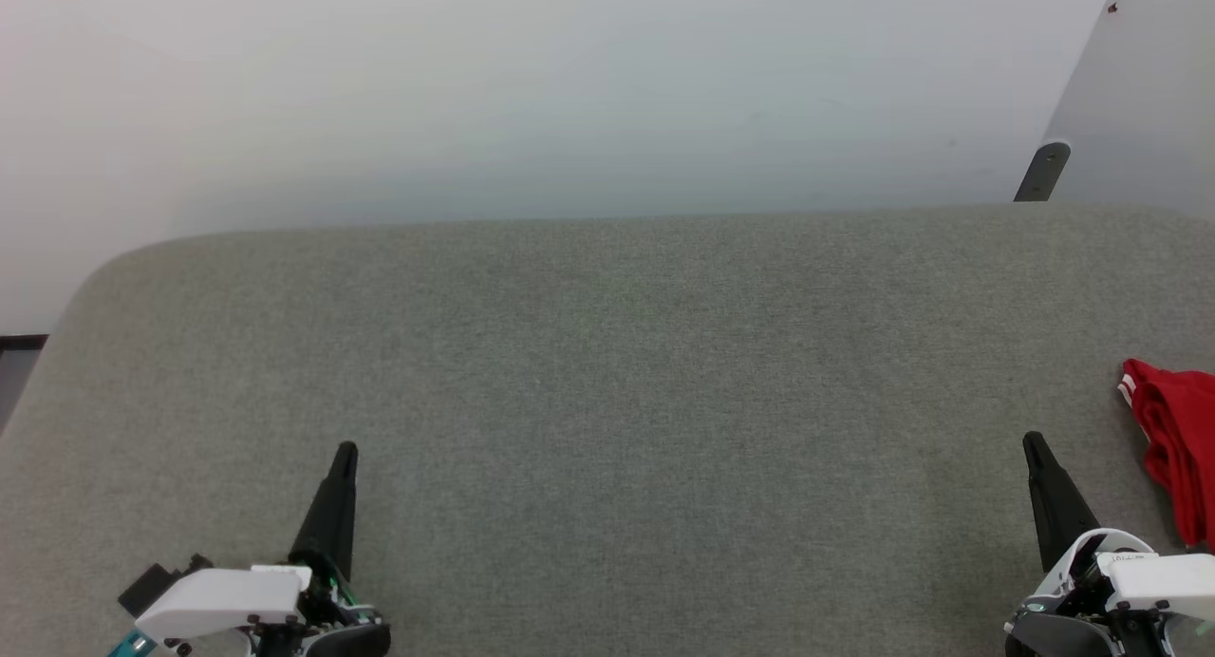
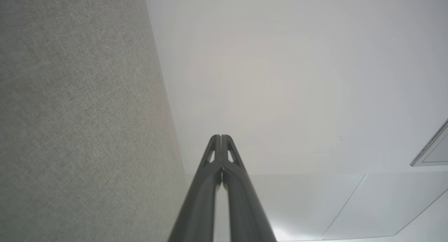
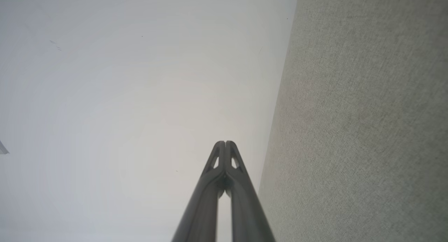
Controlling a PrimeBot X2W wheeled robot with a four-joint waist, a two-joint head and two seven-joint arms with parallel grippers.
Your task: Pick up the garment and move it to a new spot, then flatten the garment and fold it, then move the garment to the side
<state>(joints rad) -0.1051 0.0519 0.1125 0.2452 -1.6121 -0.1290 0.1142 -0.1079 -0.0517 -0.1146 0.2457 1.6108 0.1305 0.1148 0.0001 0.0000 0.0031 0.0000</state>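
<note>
Red cloth at the far right edge of the head view is the garment [image 1: 1175, 439]. It's lying bunched on the grey table [image 1: 607, 353] just beside the right jaws and is mostly cut off by the frame. The left jaws and the right jaws are both pressed fully shut with nothing in them.

Honestly, this fits a shirt waiting to be picked up or one already shoved aside, so I'd get the whole thing in view before judging any fold.

The wrist views show the fingertips [image 2: 215, 141] meeting tip to tip. The head view just gives one dark spike per arm, but it has the shirt.
</note>
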